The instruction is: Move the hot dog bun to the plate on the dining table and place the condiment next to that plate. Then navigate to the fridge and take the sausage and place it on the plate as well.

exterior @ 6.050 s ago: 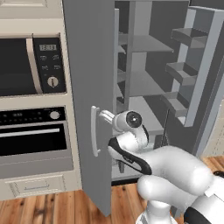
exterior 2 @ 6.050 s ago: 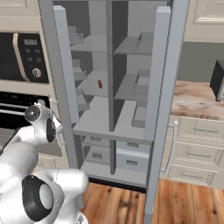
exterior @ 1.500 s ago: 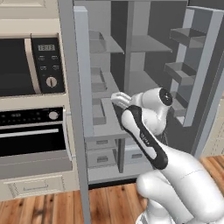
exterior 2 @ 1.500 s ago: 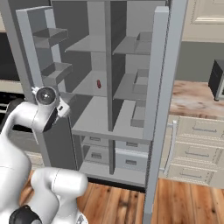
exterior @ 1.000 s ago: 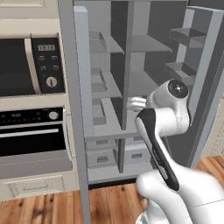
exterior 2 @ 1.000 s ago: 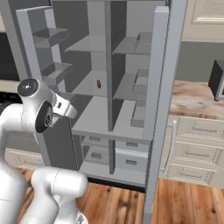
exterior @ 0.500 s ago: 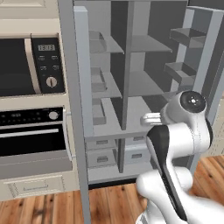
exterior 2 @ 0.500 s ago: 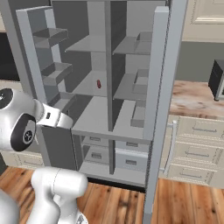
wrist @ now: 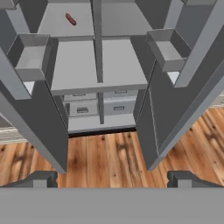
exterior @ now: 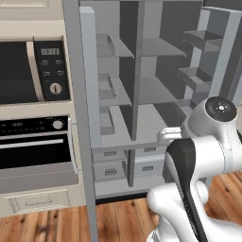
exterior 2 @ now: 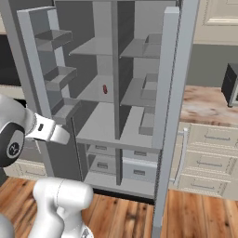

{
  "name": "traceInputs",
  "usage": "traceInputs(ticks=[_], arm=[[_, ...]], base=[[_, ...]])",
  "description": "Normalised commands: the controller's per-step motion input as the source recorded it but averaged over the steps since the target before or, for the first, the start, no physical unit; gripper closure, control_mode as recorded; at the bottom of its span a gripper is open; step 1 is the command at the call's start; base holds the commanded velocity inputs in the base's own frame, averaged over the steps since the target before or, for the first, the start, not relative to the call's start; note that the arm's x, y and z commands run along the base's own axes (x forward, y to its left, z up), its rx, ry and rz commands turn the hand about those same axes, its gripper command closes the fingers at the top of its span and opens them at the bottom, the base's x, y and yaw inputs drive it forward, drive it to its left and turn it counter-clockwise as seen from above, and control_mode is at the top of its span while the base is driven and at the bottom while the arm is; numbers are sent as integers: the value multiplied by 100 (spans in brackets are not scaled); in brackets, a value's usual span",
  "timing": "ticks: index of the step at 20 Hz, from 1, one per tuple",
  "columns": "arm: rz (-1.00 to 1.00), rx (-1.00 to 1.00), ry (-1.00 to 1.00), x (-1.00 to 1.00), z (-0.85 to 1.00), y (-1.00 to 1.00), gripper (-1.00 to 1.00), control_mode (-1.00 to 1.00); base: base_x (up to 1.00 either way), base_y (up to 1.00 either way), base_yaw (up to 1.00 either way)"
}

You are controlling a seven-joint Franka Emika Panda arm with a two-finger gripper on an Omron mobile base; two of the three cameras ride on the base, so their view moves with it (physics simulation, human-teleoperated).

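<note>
**Fridge open, sausage on a middle shelf, gripper empty and wide**

Tall grey fridge (exterior 2: 116,93) stands with both flat grey doors swung out, grey shelves and door bins bare apart from one item. One fridge, two doors, four pale drawers at its bottom. Left of the fridge, one cream oven and microwave column (exterior: 33,118); right of it, one cream drawer counter with a marbled top (exterior 2: 209,139).

White arm's two-finger gripper (wrist: 112,178) sits in front of the fridge, well back from the shelves, over the wood floor. The two dark finger tips are spread far apart with nothing between them.

One thin dark reddish-brown sausage (exterior 2: 105,89) lies on a middle shelf in the fridge's left half, toward the back, just left of the centre divider. In the hand view the sausage (wrist: 70,19) lies slanted near the top edge, well apart from the fingers.

Handling, as a guess: light, slightly soft, smooth round skin, so likely to roll or slip. Best taken across its middle with the fingers square to its length, gently. The reach is deep between shelves, so hitting the shelf above or the divider is the risk.
</note>
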Motion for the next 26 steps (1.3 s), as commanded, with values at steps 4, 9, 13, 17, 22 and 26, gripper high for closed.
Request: traceInputs(ticks=[4, 9, 13, 17, 22, 26], arm=[[0, 0, 0, 0, 0, 0, -100, -100], [0, 0, 0, 1, 0, 0, -100, 100], [0, 0, 0, 0, 0, 0, -100, 100], [0, 0, 0, 0, 0, 0, -100, 100], [0, 0, 0, 0, 0, 0, -100, 100], [0, 0, 0, 0, 0, 0, -100, 100]], base=[[0, 0, 0], [32, 4, -1], [83, 10, -3], [85, 0, 0], [64, -12, 0], [45, -31, 2]])
